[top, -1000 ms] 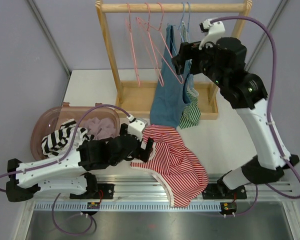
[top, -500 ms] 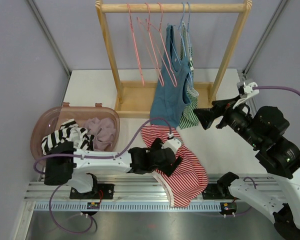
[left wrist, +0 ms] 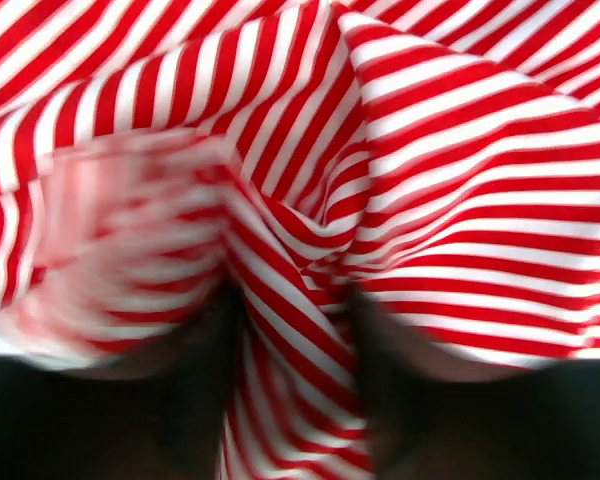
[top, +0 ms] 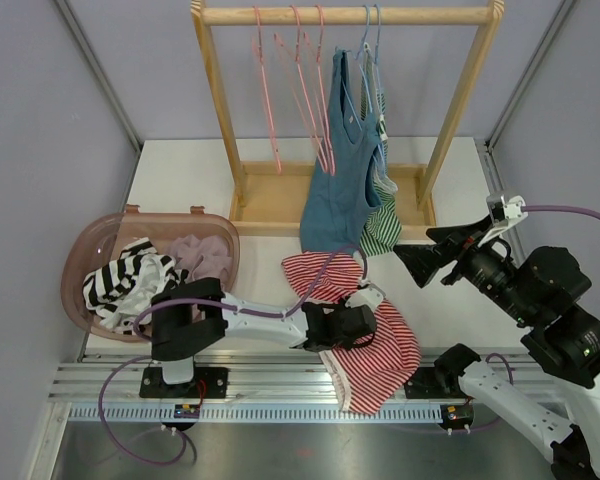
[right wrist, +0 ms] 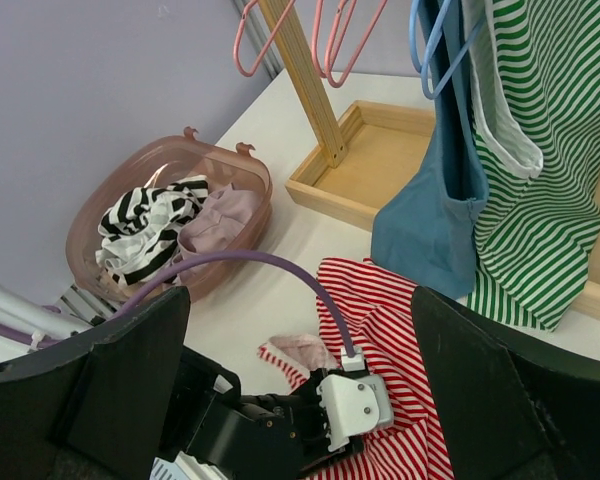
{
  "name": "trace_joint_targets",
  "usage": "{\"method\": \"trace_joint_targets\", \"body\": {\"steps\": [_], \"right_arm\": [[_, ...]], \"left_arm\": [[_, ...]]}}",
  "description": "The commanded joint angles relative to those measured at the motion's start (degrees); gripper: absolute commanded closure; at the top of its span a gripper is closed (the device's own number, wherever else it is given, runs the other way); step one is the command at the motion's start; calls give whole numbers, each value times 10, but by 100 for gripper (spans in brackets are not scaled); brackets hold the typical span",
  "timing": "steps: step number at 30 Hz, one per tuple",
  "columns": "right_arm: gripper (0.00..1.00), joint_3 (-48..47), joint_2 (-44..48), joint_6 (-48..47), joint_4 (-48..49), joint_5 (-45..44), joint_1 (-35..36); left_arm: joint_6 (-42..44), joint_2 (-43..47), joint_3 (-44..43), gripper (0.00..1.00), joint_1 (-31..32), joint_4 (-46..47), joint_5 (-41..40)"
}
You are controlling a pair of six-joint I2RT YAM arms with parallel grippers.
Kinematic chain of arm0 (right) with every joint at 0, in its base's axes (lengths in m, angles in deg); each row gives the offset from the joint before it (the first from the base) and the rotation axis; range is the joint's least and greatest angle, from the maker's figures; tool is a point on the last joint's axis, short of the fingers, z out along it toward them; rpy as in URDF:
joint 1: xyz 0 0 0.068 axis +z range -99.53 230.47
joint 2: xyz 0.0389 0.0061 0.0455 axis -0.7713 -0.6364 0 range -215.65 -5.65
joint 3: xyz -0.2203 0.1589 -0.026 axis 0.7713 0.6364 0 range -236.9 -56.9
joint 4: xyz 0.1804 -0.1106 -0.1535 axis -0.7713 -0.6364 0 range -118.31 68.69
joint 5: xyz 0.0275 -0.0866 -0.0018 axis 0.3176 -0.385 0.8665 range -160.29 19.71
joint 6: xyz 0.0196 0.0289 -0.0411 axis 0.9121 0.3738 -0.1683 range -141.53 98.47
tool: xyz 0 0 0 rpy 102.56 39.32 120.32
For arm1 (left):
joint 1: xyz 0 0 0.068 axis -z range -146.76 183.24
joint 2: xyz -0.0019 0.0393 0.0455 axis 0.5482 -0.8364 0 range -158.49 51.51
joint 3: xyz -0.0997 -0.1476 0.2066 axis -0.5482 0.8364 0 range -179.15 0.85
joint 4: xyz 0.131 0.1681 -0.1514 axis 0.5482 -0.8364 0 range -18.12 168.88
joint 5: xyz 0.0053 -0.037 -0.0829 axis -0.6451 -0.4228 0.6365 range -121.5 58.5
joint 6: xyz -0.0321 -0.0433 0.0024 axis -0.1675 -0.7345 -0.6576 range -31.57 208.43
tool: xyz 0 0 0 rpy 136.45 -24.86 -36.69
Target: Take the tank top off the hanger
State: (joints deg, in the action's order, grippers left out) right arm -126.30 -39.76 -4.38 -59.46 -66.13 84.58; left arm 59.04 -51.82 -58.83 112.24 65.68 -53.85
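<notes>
Left tool (top: 355, 328) sits low on the near part of the counter (top: 180, 180), pressed into the red-striped tank top (top: 385, 345). The top lies crumpled flat, off any hanger, between the two arm bases. It spreads from under the tool to the right and over the near edge.

In the left wrist view a raised fold of the stripes runs between the dark fingers (left wrist: 390, 400). The jaws stand part-way in around it. I cannot tell whether they actually pinch it (that view is blurred).

Right tool (top: 430, 258) hangs above the right side of the counter, jaws spread wide with nothing between them, well apart from the red top.

On the far rack (top: 345, 16) hang a blue tank top (top: 335, 200) and a green-striped top (top: 382, 225).
</notes>
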Motion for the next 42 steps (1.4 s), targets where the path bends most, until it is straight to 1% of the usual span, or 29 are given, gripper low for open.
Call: {"method": "trace_joint_targets", "body": {"steps": [1,2,3,8,9,11,12,13,15,16,18,19,21,22,25,28,29,30,31,32,34,35,37,38,40,41,42], "right_arm": [[0,1,10,11,-3,0,0],[1,1,13,11,-4,-1,0],[0,0,18,10,-4,-2,0],[0,-10,32,10,-18,-12,0],[1,-12,35,9,-20,-14,0],[0,-14,41,8,-25,-19,0],[0,-14,44,8,-25,-21,0],[1,-14,46,6,-28,-23,0],[0,-16,48,6,-29,-24,0],[1,-19,48,6,-32,-22,0],[1,-20,49,5,-32,-21,0],[0,-23,51,5,-33,-21,0],[0,-25,53,4,-32,-23,0],[1,-25,54,4,-32,-23,0],[1,-28,55,3,-34,-25,0],[0,-30,54,2,-32,-23,0],[0,-31,53,0,-33,-23,0],[0,-32,52,-1,-32,-24,0],[1,-33,51,-1,-32,-24,0],[1,-34,48,-2,-32,-23,0],[0,-35,47,-2,-29,-21,0],[1,-35,44,-1,-26,-20,0],[1,-37,42,0,-22,-15,0],[1,-37,40,-1,-18,-14,0],[1,-38,38,0,-13,-11,0],[0,-38,34,0,-11,-10,0],[0,-39,32,0,-8,-7,0]], "left_arm": [[-30,-13,14,68,2,42,15],[-35,-3,17,92,2,44,13],[-37,2,17,100,2,40,4],[-51,77,25,100,2,-10,-47],[-53,112,26,100,2,-20,-72],[-64,145,20,100,2,-61,-103],[-67,179,17,100,1,-77,-135],[-72,195,8,100,1,-108,-149],[-73,240,-3,100,-2,-136,-184],[-74,255,-16,100,-5,-167,-197],[-76,279,-33,100,-13,-201,-233],[-76,303,-41,100,-17,-234,-246],[-74,326,-71,100,-29,-266,-277],[-70,345,-83,100,-34,-297,-286],[-49,379,-123,100,-71,-341,-306],[-10,435,-153,100,-120,-345,-287],[-1,460,-160,100,-152,-345,-276],[7,472,-172,100,-171,-349,-269],[23,482,-182,100,-193,-352,-261],[30,496,-191,100,-238,-357,-247],[49,507,-217,100,-284,-372,-241],[53,513,-226,100,-330,-379,-242],[59,516,-245,100,-384,-397,-240],[60,516,-250,100,-445,-402,-224],[64,514,-250,100,-511,-408,-204],[66,511,-244,100,-581,-406,-171],[70,508,-239,100,-618,-398,-145]]}}
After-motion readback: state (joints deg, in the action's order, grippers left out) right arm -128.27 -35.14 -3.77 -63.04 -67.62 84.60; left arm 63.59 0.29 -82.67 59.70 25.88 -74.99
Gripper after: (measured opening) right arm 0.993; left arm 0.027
